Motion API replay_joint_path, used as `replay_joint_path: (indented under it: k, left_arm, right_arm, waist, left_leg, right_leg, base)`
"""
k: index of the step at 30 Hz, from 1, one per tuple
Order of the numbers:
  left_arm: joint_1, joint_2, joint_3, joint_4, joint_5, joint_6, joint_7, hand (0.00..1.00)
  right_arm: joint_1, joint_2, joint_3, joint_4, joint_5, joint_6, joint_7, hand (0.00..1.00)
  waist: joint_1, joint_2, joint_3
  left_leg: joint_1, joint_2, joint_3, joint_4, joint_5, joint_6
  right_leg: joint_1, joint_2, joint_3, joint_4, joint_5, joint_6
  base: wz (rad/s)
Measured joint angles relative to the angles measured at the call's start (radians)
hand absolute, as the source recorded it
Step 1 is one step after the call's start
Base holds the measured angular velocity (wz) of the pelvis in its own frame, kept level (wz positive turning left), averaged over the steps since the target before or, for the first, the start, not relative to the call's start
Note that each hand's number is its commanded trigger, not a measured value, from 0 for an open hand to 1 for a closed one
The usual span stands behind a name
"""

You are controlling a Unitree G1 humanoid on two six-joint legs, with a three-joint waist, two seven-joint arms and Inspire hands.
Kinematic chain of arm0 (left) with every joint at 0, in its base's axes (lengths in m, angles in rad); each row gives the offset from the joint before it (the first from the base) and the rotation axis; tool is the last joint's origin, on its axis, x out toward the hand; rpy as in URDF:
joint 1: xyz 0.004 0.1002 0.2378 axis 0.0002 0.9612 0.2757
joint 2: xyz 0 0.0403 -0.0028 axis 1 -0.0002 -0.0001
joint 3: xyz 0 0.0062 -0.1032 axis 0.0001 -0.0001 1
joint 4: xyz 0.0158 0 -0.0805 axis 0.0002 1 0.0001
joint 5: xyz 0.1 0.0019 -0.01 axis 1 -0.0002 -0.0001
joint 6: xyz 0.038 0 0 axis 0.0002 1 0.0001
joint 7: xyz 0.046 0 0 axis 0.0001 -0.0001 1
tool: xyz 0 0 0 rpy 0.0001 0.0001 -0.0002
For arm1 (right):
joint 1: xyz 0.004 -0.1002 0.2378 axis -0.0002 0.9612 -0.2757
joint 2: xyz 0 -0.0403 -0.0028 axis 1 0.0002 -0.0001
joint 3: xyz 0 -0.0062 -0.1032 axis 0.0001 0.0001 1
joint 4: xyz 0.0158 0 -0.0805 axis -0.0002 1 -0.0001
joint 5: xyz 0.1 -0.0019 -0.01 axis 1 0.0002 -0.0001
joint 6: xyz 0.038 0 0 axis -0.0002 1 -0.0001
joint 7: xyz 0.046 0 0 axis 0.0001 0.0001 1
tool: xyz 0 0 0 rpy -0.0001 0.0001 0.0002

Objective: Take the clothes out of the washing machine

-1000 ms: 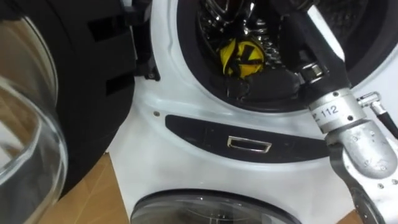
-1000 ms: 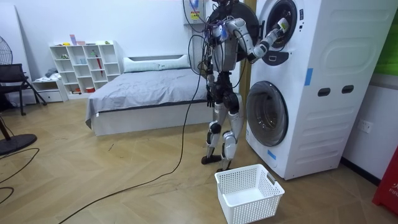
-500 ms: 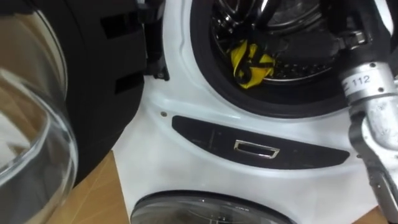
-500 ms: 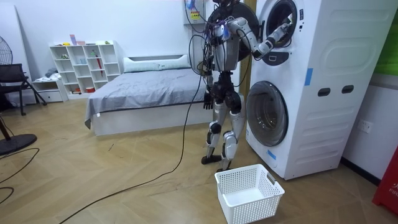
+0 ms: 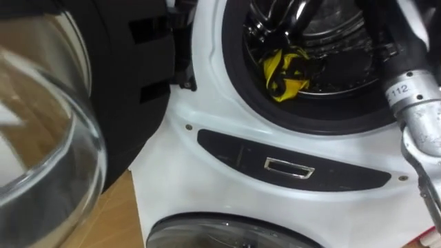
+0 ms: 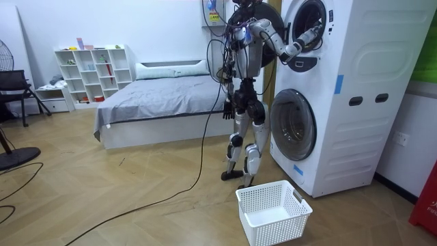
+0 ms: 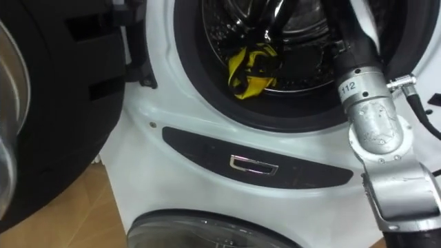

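**A:** Left eye view: the yellow-and-black cloth (image 5: 284,72) droops inside the drum (image 5: 344,77), long axis roughly 12 to 6. It sits at 9 o'clock from the right forearm (image 5: 415,103). The right hand's buried deeper in, so I can't tell its grip.

**B:** Right eye view agrees, the cloth's apart from the forearm. Room view: the robot's standing at the washing machine (image 6: 341,96), left hand (image 6: 226,109) hanging by its hip, basket (image 6: 273,212) on the wood floor at 6. Right's way nearer imo.
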Motion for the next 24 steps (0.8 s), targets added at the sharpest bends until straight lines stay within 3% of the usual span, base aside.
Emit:
replay_joint_path:
  k: [3, 7, 8, 11, 16, 24]
  left_arm:
    - [-0.002, 0.003, -0.002, -0.005, 0.000, 0.001, 0.000, 0.00]
    - [-0.012, 0.005, -0.005, -0.006, -0.003, 0.005, 0.000, 0.00]
    - [-0.017, 0.005, -0.004, -0.006, -0.002, 0.007, 0.000, 0.00]
    - [-0.017, 0.009, 0.000, -0.006, 0.001, 0.011, -0.005, 0.00]
    - [-0.023, 0.021, 0.001, -0.006, 0.000, 0.019, -0.034, 0.00]
    - [-0.039, 0.038, 0.000, 0.014, 0.000, 0.004, -0.067, 0.00]
  right_arm:
    - [-0.010, -0.005, 0.007, 0.025, -0.017, 0.014, 0.047, 0.00]
    - [-0.019, -0.053, 0.049, 0.026, -0.019, 0.041, 0.110, 0.00]
    - [-0.027, -0.064, 0.051, 0.027, -0.019, 0.054, 0.138, 0.00]
    - [-0.068, -0.088, 0.054, 0.019, -0.042, 0.079, 0.198, 0.00]
    - [-0.106, -0.093, 0.055, 0.009, -0.110, 0.089, 0.271, 0.00]
    - [-0.106, -0.096, 0.081, -0.022, -0.216, 0.088, 0.409, 0.00]
  waist:
    - [0.003, -0.010, 0.0028]
    - [0.015, -0.029, 0.0094]
    - [0.021, -0.038, 0.0048]
    - [0.024, -0.050, 0.0033]
    - [0.026, -0.067, 0.0026]
    - [0.036, -0.074, 0.0075]
  left_leg:
    - [0.001, -0.001, -0.010, 0.001, 0.000, 0.000]
    - [0.001, -0.001, -0.011, 0.001, 0.001, -0.001]
    - [-0.003, -0.002, -0.011, 0.000, 0.001, -0.001]
    - [-0.004, -0.001, -0.010, -0.005, 0.001, -0.001]
    - [0.001, 0.002, -0.008, -0.006, 0.001, -0.001]
    - [0.017, 0.003, 0.007, -0.015, 0.000, -0.001]
  right_leg:
    - [0.004, 0.000, 0.000, -0.002, 0.000, 0.001]
    - [0.003, 0.002, 0.007, -0.001, -0.001, -0.001]
    - [-0.001, 0.001, 0.007, -0.001, -0.003, -0.002]
    - [-0.007, 0.002, 0.007, -0.002, -0.005, -0.002]
    - [-0.007, 0.004, 0.006, -0.002, -0.006, -0.002]
    - [0.002, 0.008, 0.024, -0.001, -0.006, -0.002]
  base:
    - [0.03]
    - [-0.02]
    - [0.00]
    - [0.00]
    - [0.00]
    - [-0.06]
